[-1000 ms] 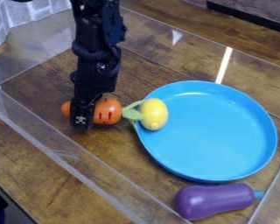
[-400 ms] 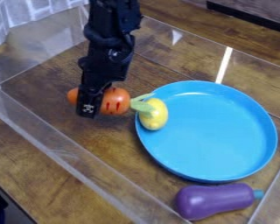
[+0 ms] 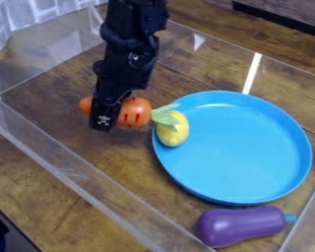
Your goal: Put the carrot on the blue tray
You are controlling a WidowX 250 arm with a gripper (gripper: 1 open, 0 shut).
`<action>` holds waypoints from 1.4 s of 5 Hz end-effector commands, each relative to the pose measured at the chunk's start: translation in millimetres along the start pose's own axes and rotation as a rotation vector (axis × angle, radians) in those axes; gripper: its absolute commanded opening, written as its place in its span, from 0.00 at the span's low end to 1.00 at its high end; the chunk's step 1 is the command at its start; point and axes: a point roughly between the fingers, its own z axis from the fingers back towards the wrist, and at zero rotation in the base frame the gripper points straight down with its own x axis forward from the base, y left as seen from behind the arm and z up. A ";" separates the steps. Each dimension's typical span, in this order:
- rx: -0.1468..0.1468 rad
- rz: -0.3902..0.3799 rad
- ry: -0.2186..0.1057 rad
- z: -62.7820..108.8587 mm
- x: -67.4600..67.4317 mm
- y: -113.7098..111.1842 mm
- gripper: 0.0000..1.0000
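The carrot (image 3: 131,110) is orange with dark marks, and its pale green leafy top points right toward the blue tray (image 3: 246,153). My black gripper (image 3: 110,114) comes down from above and is shut on the carrot, holding it slightly off the wooden surface just left of the tray's rim. The gripper's fingers hide the middle of the carrot. The blue tray is round with a raised rim and fills the right half of the view.
A yellow lemon (image 3: 173,128) lies on the tray's left edge, close to the carrot's leaves. A purple eggplant (image 3: 239,225) rests at the front right, beside the tray. Clear plastic walls (image 3: 42,148) border the wooden work area on the left and front.
The gripper has risen and shifted right toward the tray, carrying the carrot with it. The lemon, tray and eggplant have stayed put.
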 end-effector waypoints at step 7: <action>0.099 -0.033 -0.031 33.9 13.7 -4.4 0.00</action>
